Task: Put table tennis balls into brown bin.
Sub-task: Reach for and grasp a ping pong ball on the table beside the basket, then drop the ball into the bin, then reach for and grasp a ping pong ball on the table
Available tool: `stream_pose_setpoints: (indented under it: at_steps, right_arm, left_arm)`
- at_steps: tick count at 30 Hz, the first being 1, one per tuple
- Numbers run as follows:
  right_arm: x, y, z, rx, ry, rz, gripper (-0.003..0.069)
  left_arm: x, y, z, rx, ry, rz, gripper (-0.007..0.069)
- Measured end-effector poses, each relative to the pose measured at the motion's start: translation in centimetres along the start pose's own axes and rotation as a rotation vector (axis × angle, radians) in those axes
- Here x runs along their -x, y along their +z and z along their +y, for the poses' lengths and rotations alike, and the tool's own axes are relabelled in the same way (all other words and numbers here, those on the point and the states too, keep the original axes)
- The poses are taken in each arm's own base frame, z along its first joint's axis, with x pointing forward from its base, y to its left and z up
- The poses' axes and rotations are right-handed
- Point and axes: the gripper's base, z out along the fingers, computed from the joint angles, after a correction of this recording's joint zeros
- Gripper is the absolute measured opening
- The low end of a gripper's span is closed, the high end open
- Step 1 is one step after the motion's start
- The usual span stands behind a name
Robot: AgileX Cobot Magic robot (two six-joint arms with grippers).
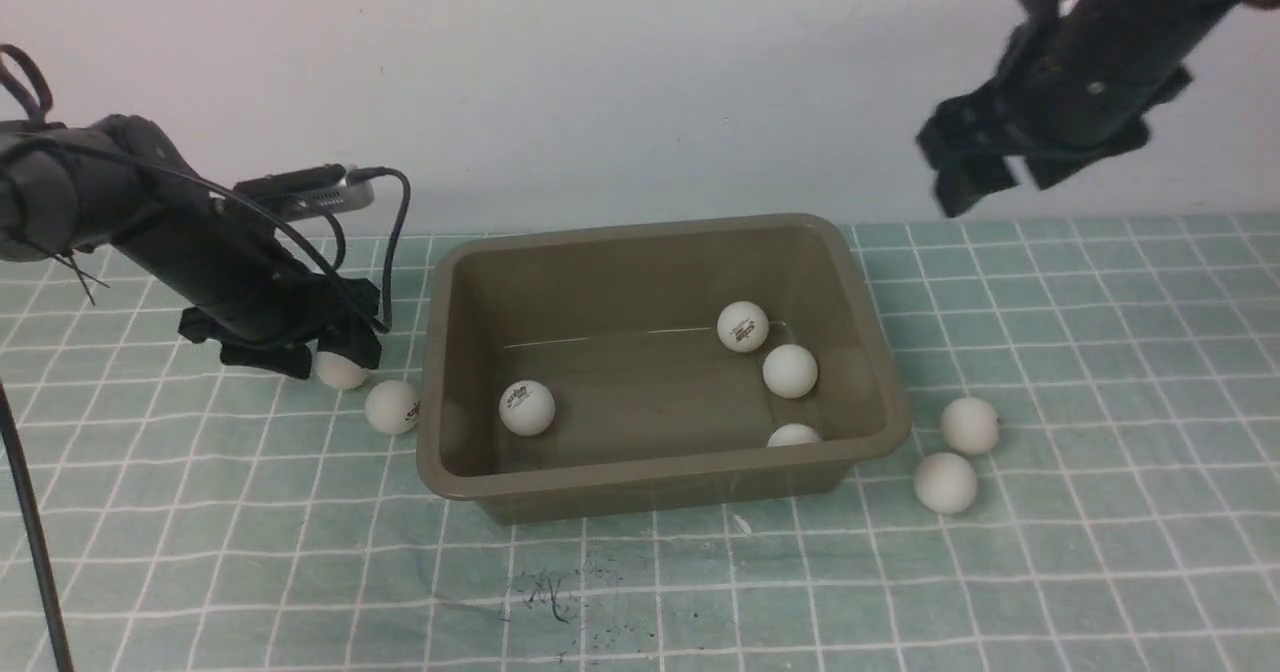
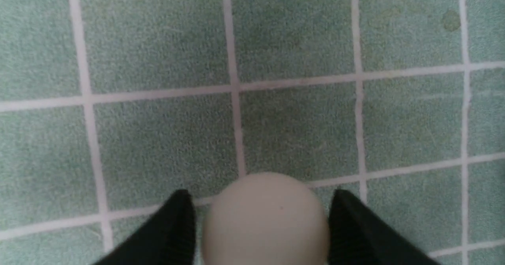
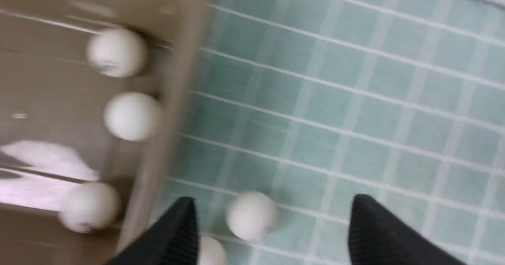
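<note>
Green checked cloth (image 1: 1100,352) covers the bench, where the brown bin (image 1: 660,474) holds four table tennis balls (image 1: 527,407) and four wait outside, the left claw (image 1: 330,354) closely straddling one, grip unclear, while the right claw (image 1: 1000,187) hangs high, wide open and empty.

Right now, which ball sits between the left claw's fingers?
The ball farthest left, on the cloth beside the bin: it alone sits between the left gripper's fingers.
</note>
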Motion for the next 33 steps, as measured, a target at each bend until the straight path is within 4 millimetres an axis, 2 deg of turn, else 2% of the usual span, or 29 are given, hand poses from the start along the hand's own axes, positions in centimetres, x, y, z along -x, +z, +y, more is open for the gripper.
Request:
stream_pose_setpoints:
  at_steps: [2, 3, 6, 8, 10, 12, 14, 16, 17, 19, 21, 23, 24, 26, 28, 29, 33]
  right_arm:
    - [-0.7, 0.6, -1.3, -0.001, 0.040, 0.033, 0.0361]
    - [-0.7, 0.5, -1.5, -0.003, 0.043, 0.032, 0.0355]
    - [-2.7, 3.2, -2.8, 0.041, 0.125, 0.106, 0.0285]
    - [-3.7, 4.8, -3.1, 0.067, 0.163, 0.115, 0.0280]
    - [-4.4, 6.6, -2.8, 0.095, 0.192, 0.109, 0.0299]
    - [-4.8, 8.2, -2.4, 0.127, 0.215, 0.111, 0.0339]
    - [-5.0, 10.6, -2.1, 0.163, 0.252, 0.134, 0.0418]
    - [-5.2, 12.1, -2.0, 0.176, 0.270, 0.162, 0.0470]
    - [-5.3, 12.2, -1.9, 0.177, 0.272, 0.165, 0.0475]
    - [-5.8, 14.3, -1.9, 0.183, 0.287, 0.210, 0.0538]
    - [-6.2, 15.7, -1.8, 0.181, 0.289, 0.243, 0.0558]
    - [-6.5, 16.4, -1.6, 0.182, 0.282, 0.261, 0.0541]
    - [-6.6, 16.7, -1.5, 0.183, 0.272, 0.267, 0.0506]
    - [-6.6, 16.8, -1.3, 0.186, 0.258, 0.270, 0.0347]
    - [-6.4, 16.7, -1.3, 0.187, 0.255, 0.272, 0.0351]
    - [-5.9, 16.0, -1.3, 0.187, 0.247, 0.270, 0.0365]
    - [-3.4, 11.5, -1.1, 0.211, 0.238, 0.188, 0.0364]
  left_arm:
    - [0.3, -0.7, -0.2, 0.000, 0.022, 0.013, 0.0348]
    - [0.4, -0.8, -0.2, 0.001, 0.025, 0.013, 0.0350]
    - [2.2, -4.8, -1.5, -0.003, 0.086, -0.025, 0.0353]
    - [3.1, -7.4, -2.7, -0.013, 0.119, -0.063, 0.0353]
    - [3.7, -10.2, -4.7, -0.041, 0.168, -0.102, 0.0353]
    - [3.8, -11.6, -6.8, -0.074, 0.219, -0.118, 0.0353]
    - [3.2, -11.3, -9.9, -0.115, 0.305, -0.081, 0.0353]
    - [2.7, -10.2, -11.8, -0.130, 0.352, -0.035, 0.0353]
    - [2.6, -9.9, -11.9, -0.130, 0.356, -0.026, 0.0353]
    - [2.0, -7.7, -13.8, -0.135, 0.400, 0.029, 0.0353]
    - [1.5, -6.0, -14.8, -0.125, 0.425, 0.071, 0.0372]
    - [1.0, -4.7, -15.6, -0.115, 0.427, 0.105, 0.0444]
    - [0.9, -4.5, -15.9, -0.114, 0.415, 0.110, 0.0477]
    - [1.0, -4.6, -16.2, -0.095, 0.361, 0.106, 0.0545]
    - [1.2, -5.0, -16.1, -0.080, 0.350, 0.100, 0.0550]
    - [1.6, -6.0, -15.9, -0.042, 0.345, 0.090, 0.0517]
    - [2.6, -10.1, -14.1, 0.087, 0.334, 0.031, 0.0236]
